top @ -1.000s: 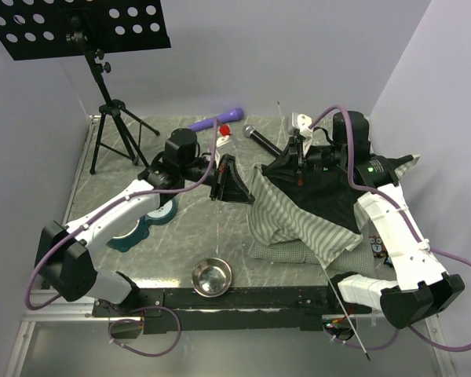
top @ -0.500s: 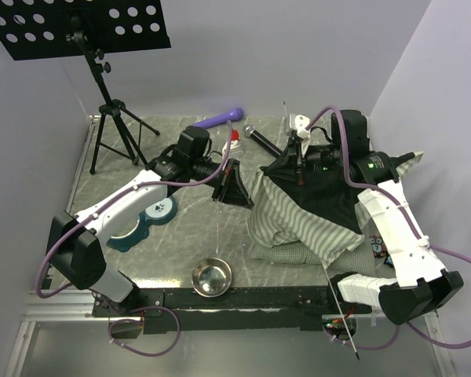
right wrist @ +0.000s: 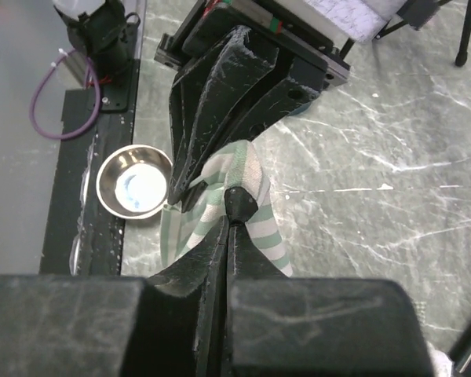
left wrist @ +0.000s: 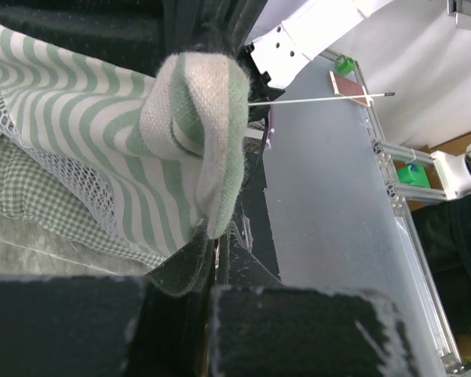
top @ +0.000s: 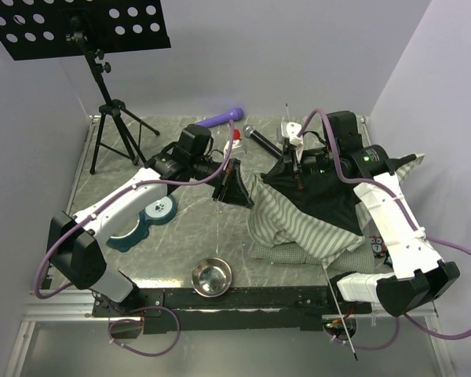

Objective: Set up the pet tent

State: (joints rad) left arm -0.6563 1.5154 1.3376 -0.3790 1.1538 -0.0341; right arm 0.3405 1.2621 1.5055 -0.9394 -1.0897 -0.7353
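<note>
The pet tent (top: 314, 220) lies crumpled at the right of the table, its green-and-white stripes and dark lining showing, on its checked cushion mat (top: 279, 253). My left gripper (top: 237, 187) is shut on the tent's left corner; in the left wrist view (left wrist: 213, 236) a folded striped corner (left wrist: 196, 118) sticks out past the jaws. My right gripper (top: 297, 166) is shut on the tent's upper edge; in the right wrist view (right wrist: 229, 216) it pinches striped fabric round a black pole tip (right wrist: 237, 200). A thin pole (top: 339, 322) runs out over the near edge.
A steel bowl (top: 211, 276) sits near the front edge. A teal bowl holder (top: 145, 220) lies under the left arm. A music stand tripod (top: 110, 118) stands at the back left. A microphone (top: 263, 140) and a purple object (top: 220, 119) lie at the back.
My left gripper has stayed at the tent's left corner. My right gripper has shifted a little lower with the tent edge. The pole at the front has slid slightly.
</note>
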